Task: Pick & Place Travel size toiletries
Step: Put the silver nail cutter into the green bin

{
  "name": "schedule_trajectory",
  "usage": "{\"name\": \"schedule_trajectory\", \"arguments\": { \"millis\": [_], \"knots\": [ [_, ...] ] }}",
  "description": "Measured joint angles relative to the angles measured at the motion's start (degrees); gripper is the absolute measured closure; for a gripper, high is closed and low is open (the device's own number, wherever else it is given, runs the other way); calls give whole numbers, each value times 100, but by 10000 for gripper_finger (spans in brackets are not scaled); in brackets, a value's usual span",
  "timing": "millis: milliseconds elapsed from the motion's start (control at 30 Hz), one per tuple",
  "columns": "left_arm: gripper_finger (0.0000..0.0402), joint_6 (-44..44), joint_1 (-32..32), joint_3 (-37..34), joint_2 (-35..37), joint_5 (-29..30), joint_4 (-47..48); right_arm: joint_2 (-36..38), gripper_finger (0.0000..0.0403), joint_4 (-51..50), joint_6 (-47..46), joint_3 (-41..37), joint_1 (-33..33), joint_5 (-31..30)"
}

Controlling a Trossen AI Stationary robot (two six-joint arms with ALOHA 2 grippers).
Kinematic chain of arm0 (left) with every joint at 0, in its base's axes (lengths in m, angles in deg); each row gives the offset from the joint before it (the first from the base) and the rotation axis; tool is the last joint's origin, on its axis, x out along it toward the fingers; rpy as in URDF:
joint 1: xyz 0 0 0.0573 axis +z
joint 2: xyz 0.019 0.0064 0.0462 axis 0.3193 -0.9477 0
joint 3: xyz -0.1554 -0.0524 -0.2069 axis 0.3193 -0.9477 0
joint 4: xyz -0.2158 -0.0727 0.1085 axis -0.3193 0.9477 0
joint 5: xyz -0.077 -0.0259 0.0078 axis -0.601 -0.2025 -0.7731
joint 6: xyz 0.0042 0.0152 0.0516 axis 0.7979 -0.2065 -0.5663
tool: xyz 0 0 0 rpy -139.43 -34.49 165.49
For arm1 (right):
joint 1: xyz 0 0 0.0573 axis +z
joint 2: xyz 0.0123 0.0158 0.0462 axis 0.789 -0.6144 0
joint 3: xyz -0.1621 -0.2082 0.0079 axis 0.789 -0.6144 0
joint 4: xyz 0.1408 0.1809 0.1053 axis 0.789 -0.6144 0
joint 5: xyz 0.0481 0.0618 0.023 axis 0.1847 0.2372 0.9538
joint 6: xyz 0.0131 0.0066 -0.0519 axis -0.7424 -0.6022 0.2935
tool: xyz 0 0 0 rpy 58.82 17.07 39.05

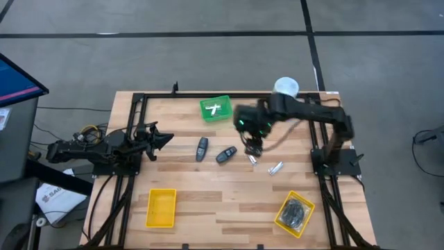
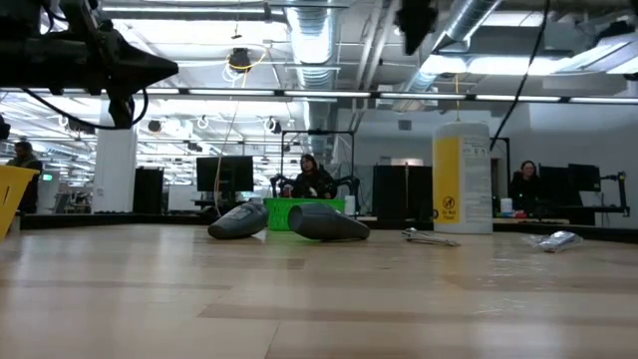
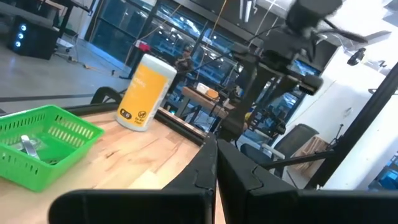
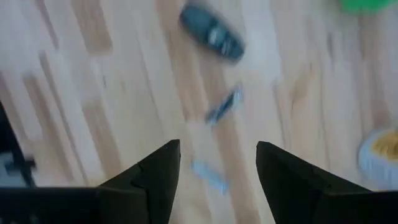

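My right gripper (image 1: 253, 146) hangs open above the table's middle, touching nothing. In the right wrist view its fingers (image 4: 214, 168) frame two slim silvery pieces (image 4: 224, 106) (image 4: 208, 175) lying flat on the wood. Beyond them lies a dark oval piece (image 4: 211, 31). The high view shows two dark oval pieces (image 1: 201, 148) (image 1: 225, 154) side by side and another silvery piece (image 1: 275, 167) to the right. More silvery pieces lie in the green tray (image 1: 223, 118). Black bundles (image 1: 297, 210) sit in the right yellow tray (image 1: 281, 220). My left gripper (image 1: 165, 141) waits shut at the table's left.
A tall white-and-yellow canister (image 1: 286, 87) stands at the far edge, right of the green tray. A second yellow tray (image 1: 161, 207) lies near the near-left corner. Bare wood stretches along the near edge between the two yellow trays. People sit in the room beyond (image 2: 311, 178).
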Motion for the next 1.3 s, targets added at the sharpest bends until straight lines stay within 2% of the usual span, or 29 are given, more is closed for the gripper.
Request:
{"name": "schedule_trajectory", "arguments": {
  "millis": [233,367,500,633,800,933,1100,1300],
  "knots": [
    [401,-4,0,-3,-35,-51,-12,1569,200,41,-324,-2552,1016,-145],
    [401,-6,0,-3,-54,-49,-11,2363,183,749,-105,-4052,1355,-153],
    [401,-10,0,-3,-63,-49,-1,2764,156,1828,341,-5250,1519,-146],
    [401,-13,-1,-3,-66,-49,1,2724,137,2821,1094,-6129,1465,-151],
    [401,-19,-1,-3,-70,-48,1,2295,133,3544,2053,-6743,1268,-317],
    [401,-21,0,-3,-121,-47,-3,1948,132,3891,2584,-6952,1123,-613],
    [401,-19,0,-3,-181,-47,2,1626,132,4481,2762,-7113,1068,-530],
    [401,-19,-2,-3,-180,-47,3,1183,132,4643,2781,-7112,1068,-317]
  ]
}}
